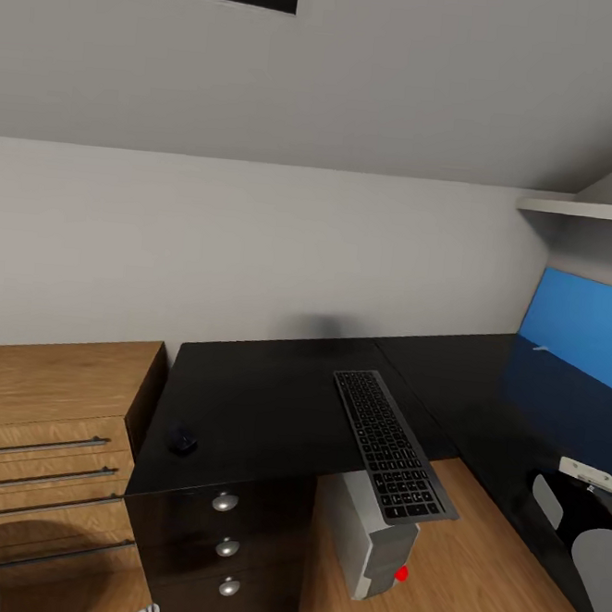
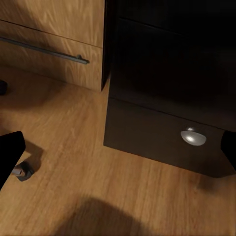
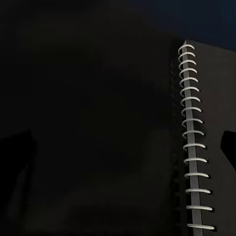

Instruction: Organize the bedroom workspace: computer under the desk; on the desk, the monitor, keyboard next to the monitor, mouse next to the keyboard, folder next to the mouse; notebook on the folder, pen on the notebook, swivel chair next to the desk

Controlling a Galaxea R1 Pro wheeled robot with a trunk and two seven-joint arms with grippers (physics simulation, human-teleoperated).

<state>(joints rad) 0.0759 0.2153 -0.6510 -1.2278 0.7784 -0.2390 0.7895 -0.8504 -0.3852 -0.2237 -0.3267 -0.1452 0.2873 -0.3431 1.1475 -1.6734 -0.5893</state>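
Spiral notebook [image 3: 206, 147] lies under the right gripper's [image 3: 128, 147] spread jaws; keyboard [image 1: 394, 445] overhangs the desk [image 1: 260, 404] above the computer [image 1: 373, 544]

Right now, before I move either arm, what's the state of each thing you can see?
keyboard: on the desk, near end overhanging the front edge.
mouse: on the desk near its left front corner, apart from the keyboard.
computer: upright on the floor under the desk.
desk drawers: shut.
wooden dresser: drawers shut.
notebook: closed, lying flat on a dark surface.
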